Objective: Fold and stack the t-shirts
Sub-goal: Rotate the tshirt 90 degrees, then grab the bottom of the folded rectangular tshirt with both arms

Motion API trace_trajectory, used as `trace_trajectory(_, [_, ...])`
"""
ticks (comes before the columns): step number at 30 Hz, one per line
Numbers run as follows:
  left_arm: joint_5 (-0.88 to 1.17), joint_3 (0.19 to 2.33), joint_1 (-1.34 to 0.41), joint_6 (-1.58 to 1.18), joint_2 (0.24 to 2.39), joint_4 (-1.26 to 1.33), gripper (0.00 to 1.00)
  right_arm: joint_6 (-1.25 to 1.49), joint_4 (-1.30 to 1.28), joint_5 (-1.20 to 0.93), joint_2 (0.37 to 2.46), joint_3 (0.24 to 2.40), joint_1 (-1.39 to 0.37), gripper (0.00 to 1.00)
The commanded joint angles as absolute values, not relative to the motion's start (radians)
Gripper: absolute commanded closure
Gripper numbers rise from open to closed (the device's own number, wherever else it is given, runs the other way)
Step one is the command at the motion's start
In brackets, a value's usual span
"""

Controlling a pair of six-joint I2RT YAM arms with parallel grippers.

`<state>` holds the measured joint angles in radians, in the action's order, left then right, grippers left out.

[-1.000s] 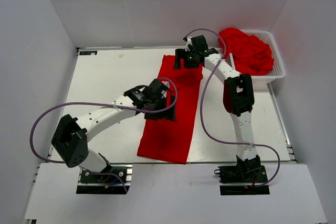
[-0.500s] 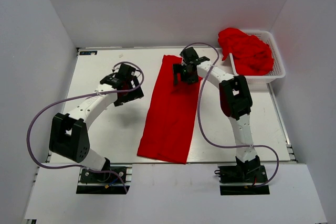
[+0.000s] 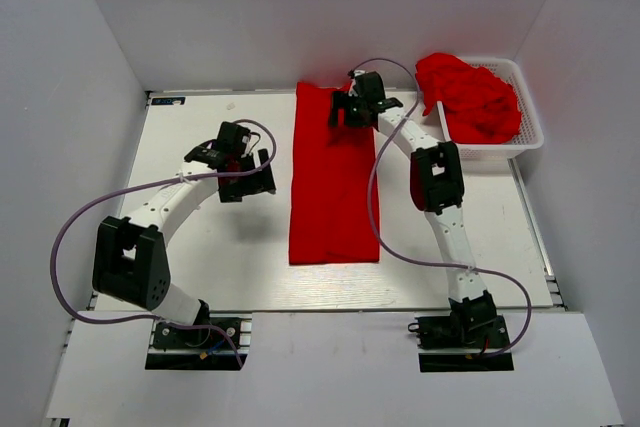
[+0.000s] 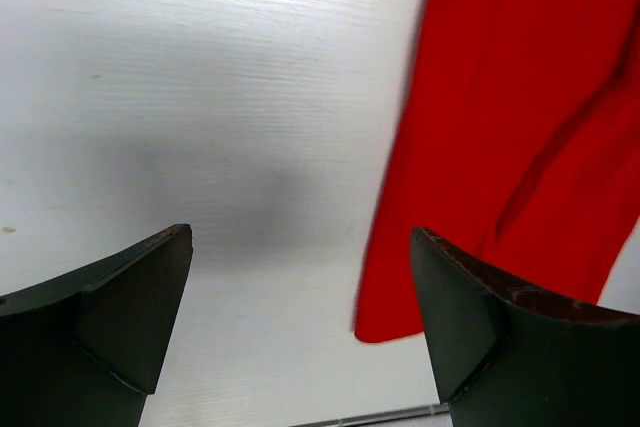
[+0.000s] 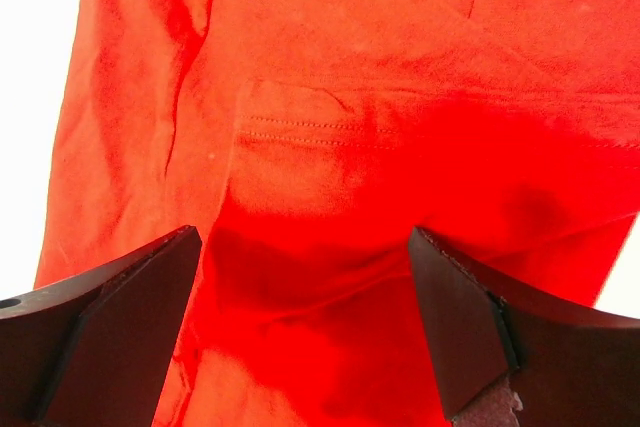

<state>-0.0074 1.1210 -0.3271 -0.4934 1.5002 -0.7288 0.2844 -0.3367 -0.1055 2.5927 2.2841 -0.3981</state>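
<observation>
A red t-shirt [image 3: 333, 182], folded into a long narrow strip, lies down the middle of the white table [image 3: 200, 247]. My right gripper [image 3: 352, 113] is open just above the strip's far end, and the red cloth [image 5: 330, 127] fills its wrist view between the spread jaws [image 5: 305, 237]. My left gripper [image 3: 246, 169] is open and empty over bare table, left of the strip. Its wrist view shows the shirt's edge and one corner [image 4: 510, 147] between the jaws, near the right one. More red t-shirts [image 3: 470, 95] are heaped in a white basket [image 3: 528, 132] at the far right.
White walls enclose the table on the left, back and right. The basket stands against the right wall. Purple cables loop from both arms over the table. The arm bases are at the near edge.
The left arm left the shirt and swung to the left. The shirt slid toward the far edge and now lies straight instead of slanted. The right gripper moved slightly farther back.
</observation>
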Motion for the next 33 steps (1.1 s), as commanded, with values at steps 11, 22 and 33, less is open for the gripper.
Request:
trace_trajectory(11, [0.25,1.079,-0.351,-0.325,1.487,-0.698,0.0,0.14,-0.356,-0.17,1.933,1.76,-0.407,0.1])
trace_trajectory(22, [0.454,0.83,-0.474,-0.397,1.399,-0.516,0.0,0.31,-0.371,-0.309,1.311,0.834,-0.462,0.1])
trace_trajectory(33, [0.348,0.799,-0.543,-0.397,1.471,-0.535,0.0,0.403,-0.298,-0.465,1.213,0.588,-0.486,0.1])
